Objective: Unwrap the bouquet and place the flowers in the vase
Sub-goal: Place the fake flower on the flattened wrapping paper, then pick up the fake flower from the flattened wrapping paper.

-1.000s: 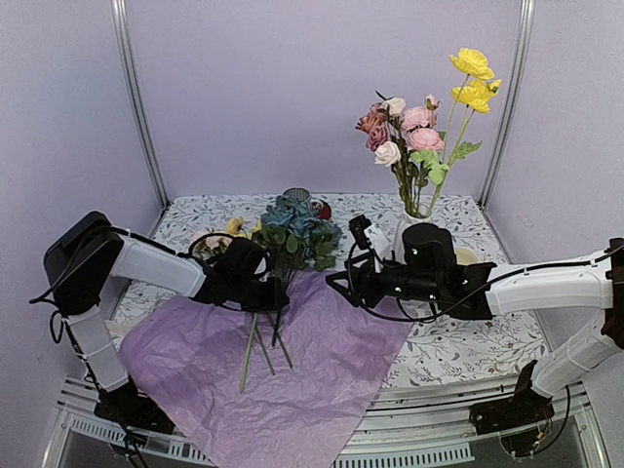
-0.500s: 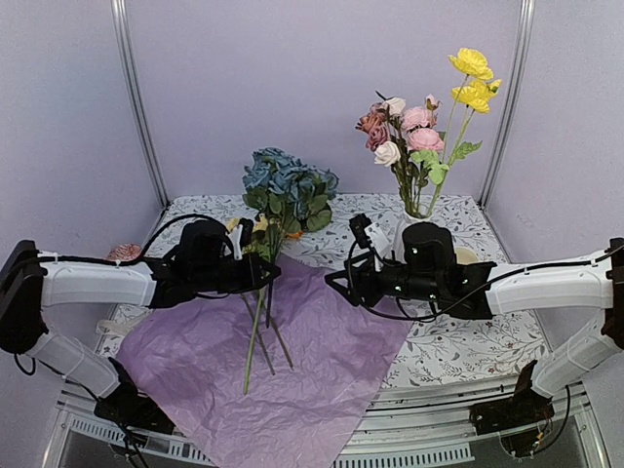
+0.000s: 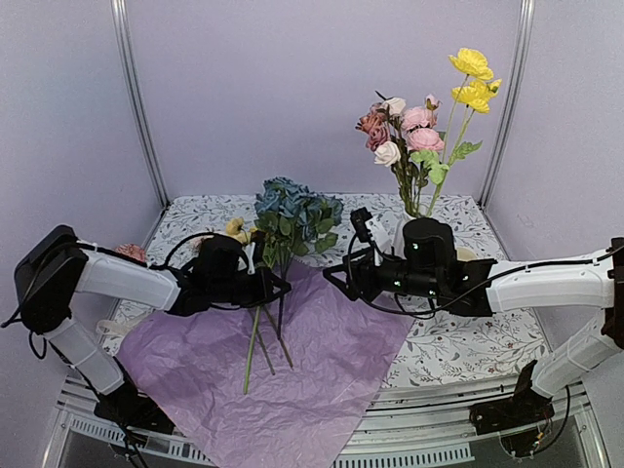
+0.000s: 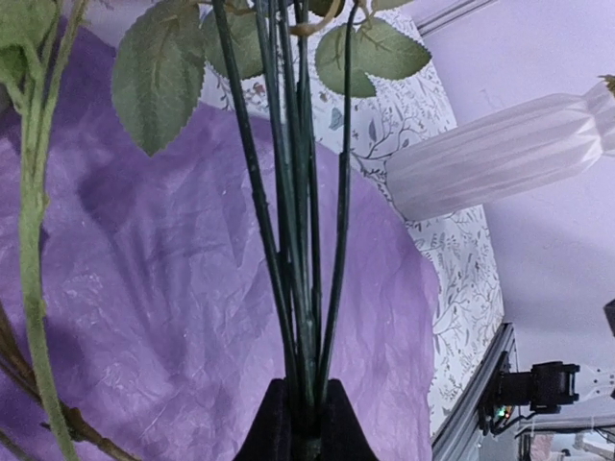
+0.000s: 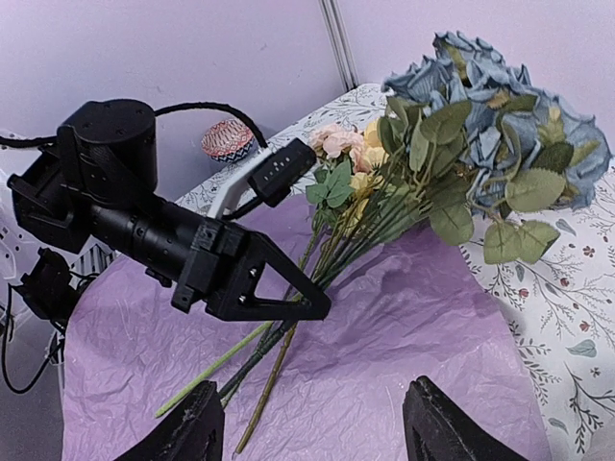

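Flowers (image 3: 292,210), stems (image 4: 300,288) apparently pinched between left fingers (image 4: 270,430)

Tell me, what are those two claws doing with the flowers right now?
Left gripper shut on blue rose stems, held over the tissue paper. Right gripper open, empty, facing them. Vase part-filled; loose stems lie on the paper. Nothing blocking.

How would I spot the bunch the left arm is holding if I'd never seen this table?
Find the big crinkled purple paper sheet at the front of the table. Above its far edge the left end effector pinches thin green stems that rise to dusty blue roses. They are the only blue blooms; the tall pink and yellow flowers stand apart in the white vase.
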Motion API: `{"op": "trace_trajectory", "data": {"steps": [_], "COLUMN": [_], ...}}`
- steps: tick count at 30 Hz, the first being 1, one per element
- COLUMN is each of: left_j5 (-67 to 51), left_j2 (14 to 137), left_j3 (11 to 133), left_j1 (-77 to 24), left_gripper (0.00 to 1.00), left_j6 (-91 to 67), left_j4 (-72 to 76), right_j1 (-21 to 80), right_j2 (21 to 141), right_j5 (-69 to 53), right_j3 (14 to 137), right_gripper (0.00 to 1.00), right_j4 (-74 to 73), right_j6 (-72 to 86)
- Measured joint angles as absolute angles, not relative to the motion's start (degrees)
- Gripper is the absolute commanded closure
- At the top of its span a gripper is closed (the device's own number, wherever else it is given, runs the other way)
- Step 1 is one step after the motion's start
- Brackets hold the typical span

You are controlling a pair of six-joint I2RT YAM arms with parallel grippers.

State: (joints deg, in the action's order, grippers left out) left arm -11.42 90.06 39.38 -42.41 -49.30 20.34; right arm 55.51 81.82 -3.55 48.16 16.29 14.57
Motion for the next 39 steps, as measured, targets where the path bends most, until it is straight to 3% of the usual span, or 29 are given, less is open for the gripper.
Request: {"op": "trace_trajectory", "data": {"steps": [3,5,8,10,12,20,26,39], "left_j5": [-11.73,-12.01,-12.40,-12.23,-11.38,-4.78,-0.56,0.38], "left_j2": [94.56,97.17,99.77,100.12,99.33,85.30,76.03,78.37], "left_j3": [39.94,40.51,41.06,41.34,41.65,41.47,39.42,36.25], "left_j1": [-43.31,-43.94,-44.64,-44.77,-44.86,-45.01,-45.01,-43.44], "left_gripper": [0.96,0.89,0.57,0.47,0.44,0.45,0.54,0.65], "left_j6": [-50.46,-51.07,-51.62,-51.59,-51.59,-48.10,-45.36,-42.15], "left_j4": [22.06,23.03,23.81,23.90,23.49,12.60,4.36,-2.50], "right_j1": [55.51,55.51,55.51,55.51,55.51,55.51,55.51,55.51], "right_j2": [81.80,81.69,81.45,81.25,81.06,79.11,78.81,78.81], "right_j5": [-3.53,-3.51,-3.49,-3.46,-3.44,-2.68,-2.04,-1.96], "right_j3": [48.16,48.16,48.16,48.16,48.14,47.37,47.11,46.63], "right_gripper": [0.34,0.34,0.34,0.34,0.34,0.34,0.34,0.34], "right_j4": [16.29,16.29,16.29,16.29,16.29,16.27,16.27,16.27], "right_j6": [14.63,14.63,14.63,14.63,14.63,14.61,14.61,14.63]}}
